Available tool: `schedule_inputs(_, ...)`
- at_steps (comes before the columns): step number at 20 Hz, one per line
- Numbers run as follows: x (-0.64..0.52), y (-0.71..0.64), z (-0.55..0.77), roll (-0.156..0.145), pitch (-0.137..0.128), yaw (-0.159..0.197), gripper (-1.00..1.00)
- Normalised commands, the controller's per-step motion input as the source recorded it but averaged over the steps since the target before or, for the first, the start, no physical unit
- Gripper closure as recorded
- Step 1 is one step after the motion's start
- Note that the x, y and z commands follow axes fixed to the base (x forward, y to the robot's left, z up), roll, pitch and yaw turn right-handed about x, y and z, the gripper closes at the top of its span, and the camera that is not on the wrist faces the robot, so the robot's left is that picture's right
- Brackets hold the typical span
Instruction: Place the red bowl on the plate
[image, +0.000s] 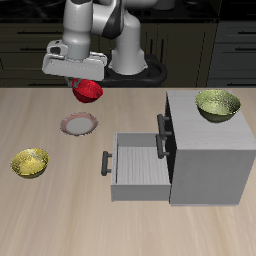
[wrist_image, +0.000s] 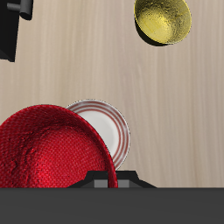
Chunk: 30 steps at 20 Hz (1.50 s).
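The gripper (image: 82, 82) is clamped on the red bowl (image: 90, 91), hanging above the plate (image: 79, 125) but off-centre. Released now, the bowl could catch the rim and tip off.

Red bowl (wrist_image: 48, 149) cut by edge, hides plate (wrist_image: 109, 127) partly.

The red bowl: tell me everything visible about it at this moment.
The red bowl is small, round and glossy bright red, with a finely textured surface in the wrist view. It hangs tilted in the air, held at its rim by the gripper, clear of the table. It sits slightly behind and above the plate, partly overlapping it in the wrist view, and nothing else touches it.
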Motion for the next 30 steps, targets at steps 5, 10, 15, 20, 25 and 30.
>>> schedule_inputs(5, 0.10, -0.02, -0.10, 0.009, -0.012, 0.007, 1.00)
schedule_inputs(10, 0.11, 0.04, -0.13, 0.019, 0.008, 0.011, 1.00)
schedule_inputs(15, 0.08, 0.01, -0.08, 0.008, 0.006, -0.002, 1.00)
schedule_inputs(20, 0.10, 0.06, -0.10, 0.041, 0.037, -0.024, 1.00)
schedule_inputs(25, 0.07, 0.02, -0.10, 0.010, 0.020, 0.002, 1.00)
schedule_inputs(30, 0.05, -0.01, -0.04, -0.005, -0.002, 0.016, 1.00)
